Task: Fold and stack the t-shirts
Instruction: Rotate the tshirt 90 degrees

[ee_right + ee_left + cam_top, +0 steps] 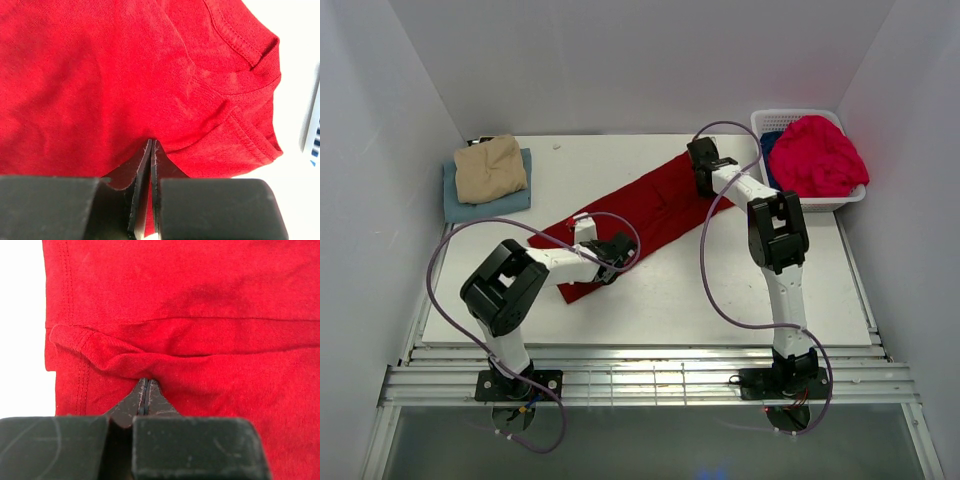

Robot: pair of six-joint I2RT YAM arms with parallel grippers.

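Note:
The dark red t-shirt (655,200) lies as a long narrow band, diagonal across the table. My left gripper (618,250) is at its near-left end, jaws shut on a pinched fold of the cloth (145,380). My right gripper (703,160) is at its far-right end, shut on the cloth near a sleeve (151,142). The tan t-shirt (490,168) lies folded on the folded light blue t-shirt (510,203) at the far left. The bright pinkish-red t-shirt (825,155) and the deep blue t-shirt (772,145) are heaped in the basket.
The white lattice basket (795,115) stands at the far right corner; its edge shows in the right wrist view (314,125). White walls close in the table on three sides. Purple cables loop from both arms.

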